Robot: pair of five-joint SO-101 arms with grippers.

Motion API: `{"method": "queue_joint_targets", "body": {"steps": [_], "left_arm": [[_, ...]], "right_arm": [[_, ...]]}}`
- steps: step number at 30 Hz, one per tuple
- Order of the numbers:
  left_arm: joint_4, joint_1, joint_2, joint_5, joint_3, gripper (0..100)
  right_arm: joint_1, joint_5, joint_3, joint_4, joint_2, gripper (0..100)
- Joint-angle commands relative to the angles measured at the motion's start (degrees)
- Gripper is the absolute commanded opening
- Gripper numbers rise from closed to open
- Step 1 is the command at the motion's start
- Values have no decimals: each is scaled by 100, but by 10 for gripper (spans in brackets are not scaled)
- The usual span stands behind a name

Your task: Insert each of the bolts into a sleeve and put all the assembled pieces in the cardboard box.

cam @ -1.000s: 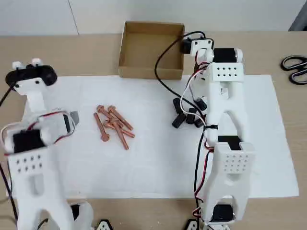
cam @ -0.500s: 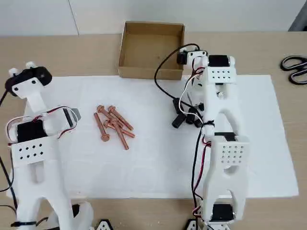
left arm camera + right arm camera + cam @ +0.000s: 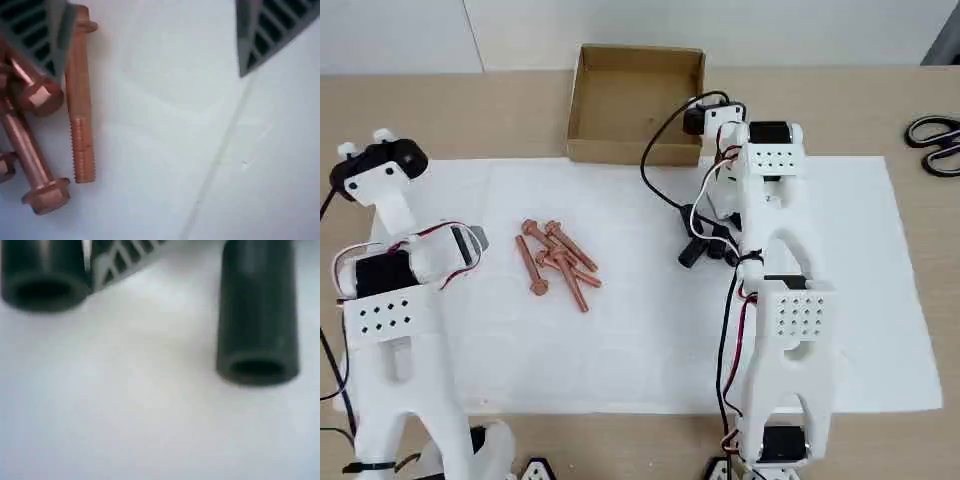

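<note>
your left gripper (image 3: 152, 55) hung above the white sheet (image 3: 640, 340), jaws spread wide, one finger (image 3: 35, 30) over the edge of the copper bolts (image 3: 558, 262) — all lying loose in a pile. your right gripper (image 3: 122, 260) sat low among the black sleeves (image 3: 705, 245); whether it was closed or parted, you couldn't make out. the cardboard box (image 3: 582, 110) stood at the sheet's far edge — well apart from the bolts.

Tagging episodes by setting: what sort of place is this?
Probably a lab or hobby workbench, not a factory: a wooden table under a white sheet, scissors lying at its edge, and loose bolts and sleeves near a cardboard box.
</note>
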Motion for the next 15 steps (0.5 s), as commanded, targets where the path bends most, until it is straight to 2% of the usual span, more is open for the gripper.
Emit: {"method": "queue_joint_targets", "body": {"steps": [1,9,15], "left_arm": [[-114,0,0,18,-295,216],[-440,0,-26,26,127,216],[-431,0,-26,26,136,216]], "right_arm": [[-22,53,-264,-145,40,207],[-22,53,-264,-277,330,195],[13,53,-264,-400,418,35]]}}
